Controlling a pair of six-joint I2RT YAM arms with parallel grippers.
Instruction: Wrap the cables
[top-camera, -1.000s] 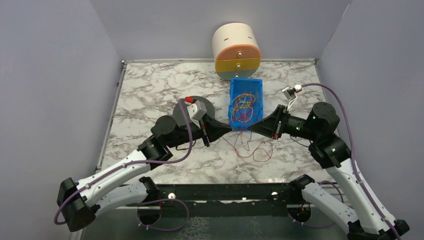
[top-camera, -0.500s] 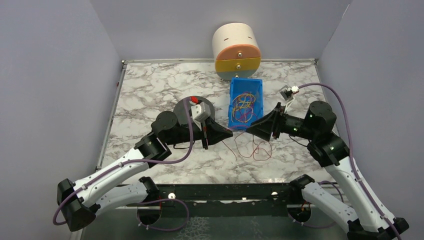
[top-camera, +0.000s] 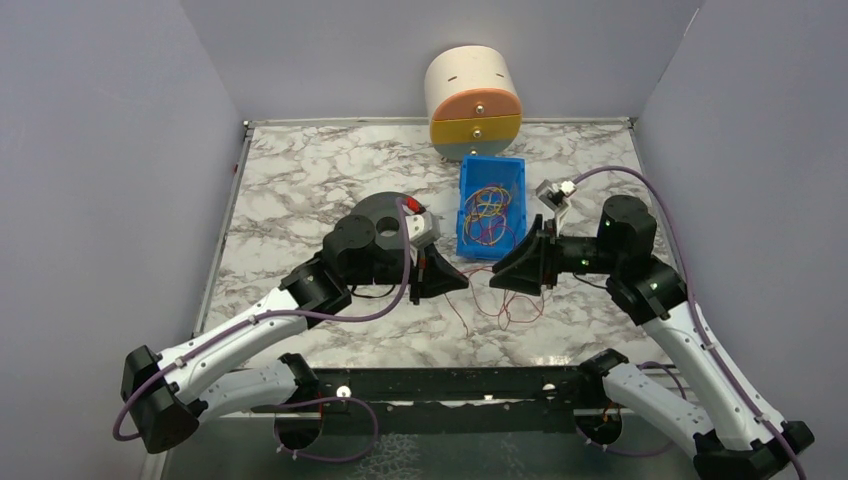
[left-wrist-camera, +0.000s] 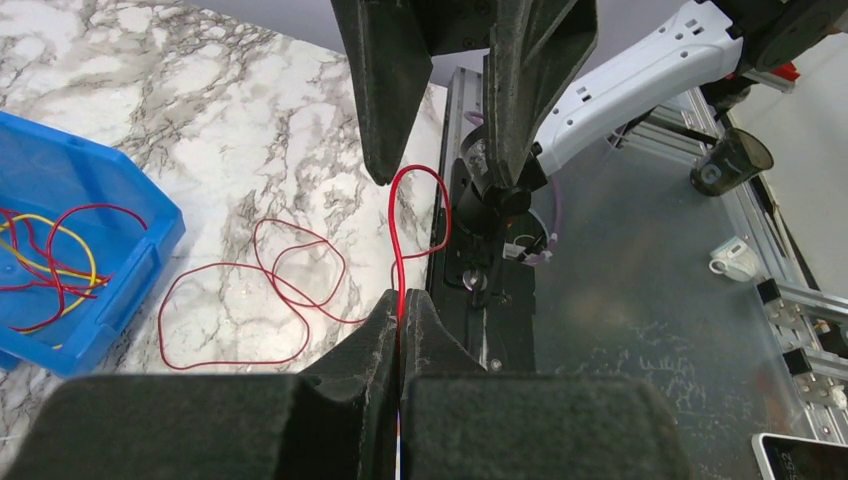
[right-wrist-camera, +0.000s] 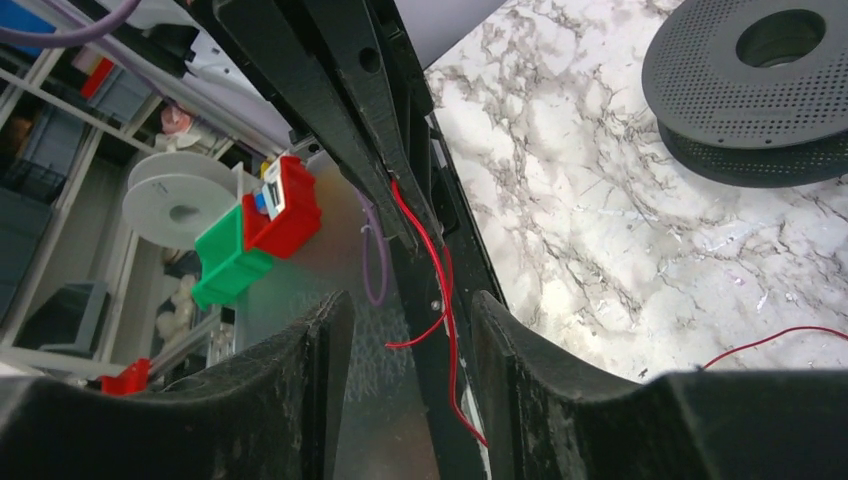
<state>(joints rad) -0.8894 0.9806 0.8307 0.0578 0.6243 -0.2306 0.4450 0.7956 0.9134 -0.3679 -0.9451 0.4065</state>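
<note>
– At the left gripper's (left-wrist-camera: 400, 300) tips, what's in there?
– The red wire (left-wrist-camera: 397, 235), pinched between fully closed jaws. It rises from the pinch in a narrow loop, then trails down to loose coils on the table (left-wrist-camera: 180, 70) just beside the blue bin (left-wrist-camera: 140, 265).
– And the right gripper (right-wrist-camera: 412, 310)?
– That's the change. A second ago it was clamped shut, tip to tip with the left one at the bin's front edge. Now its jaws stand roughly half apart and hold nothing. The loop hangs in line with the gap and touches neither finger, as far as I can tell.
– So a handover?
– I'd read it so: the left alone has the wire. Both arms have also drawn back from the bin toward the near edge.
– What does that mean for the wrapping?
– Nothing is wound yet. The black spool (right-wrist-camera: 700, 60) lies well apart, behind the left arm. With the wire secured and the right gripper free, it can probably take a fresh hold further along and begin coiling.
</note>
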